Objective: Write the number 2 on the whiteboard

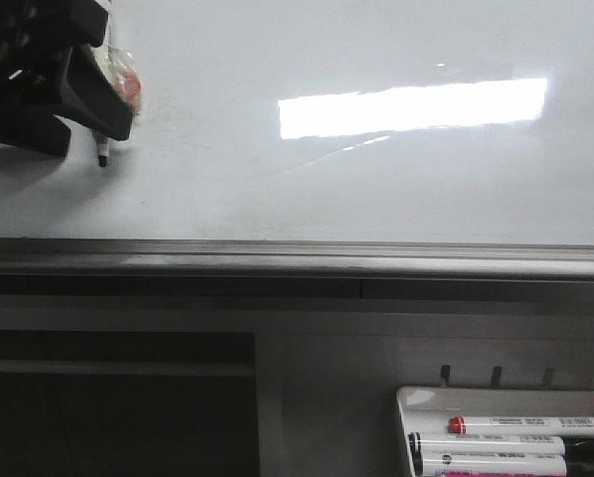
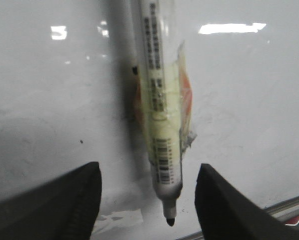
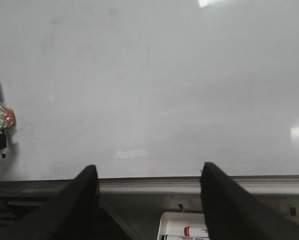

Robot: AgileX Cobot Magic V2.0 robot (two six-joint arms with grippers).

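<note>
The left gripper (image 2: 147,200), jaws apart, carries a light, rigid, slippery marker (image 2: 159,125) taped on, tip hovering near the glossy whiteboard (image 1: 376,189), which bears no number 2 yet; the right gripper (image 3: 149,200) gapes empty.

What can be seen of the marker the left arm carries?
The marker has a white barrel with black print and a barcode, a grey collar and a dark, uncapped tip. Yellowish tape and an orange-red piece are wrapped around its middle. It runs lengthwise between the spread fingers of the left gripper, which do not touch it there; whatever holds it is out of view. Its tip points at the whiteboard near the left side; contact cannot be told. No stroke shows.
</note>
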